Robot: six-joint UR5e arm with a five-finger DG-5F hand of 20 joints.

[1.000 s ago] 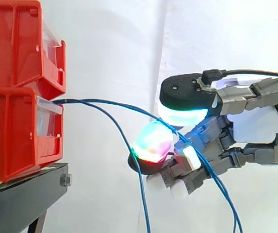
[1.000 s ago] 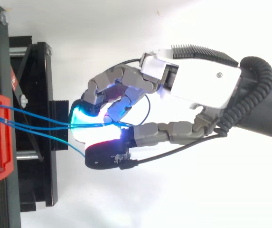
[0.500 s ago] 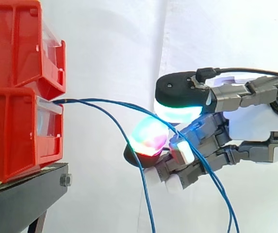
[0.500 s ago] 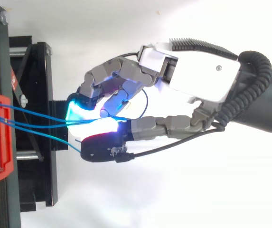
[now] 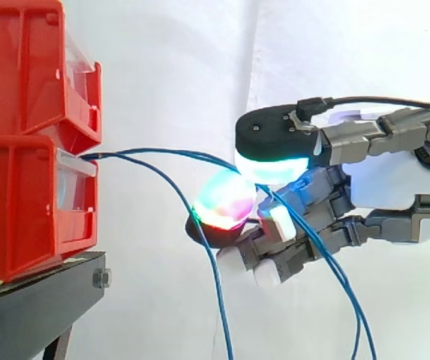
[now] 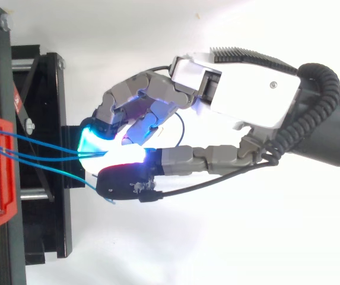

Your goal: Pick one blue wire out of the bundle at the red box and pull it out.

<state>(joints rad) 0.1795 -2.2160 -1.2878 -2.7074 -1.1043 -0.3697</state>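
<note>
Curled round from 3 o'clock, the hand (image 5: 395, 187) pinches the blue wire (image 5: 147, 152) between its glowing pads (image 5: 226, 202). The thin blue strands leave the top front of the lower red bin (image 5: 19, 202) at 9 o'clock. They arch across to the hand, and one droops towards 6 o'clock. That bin sits under the upper red bin (image 5: 19, 67) on a black stand (image 5: 34, 307), and I cannot tell what else either holds. Since a second ago the hand has edged towards 9 o'clock, nearer the bins.

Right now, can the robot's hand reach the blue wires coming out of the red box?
Probably yes. The hand has its fingers curled round the blue wires, which run freely from the red box to its glowing pads. Nothing stands between.
</note>
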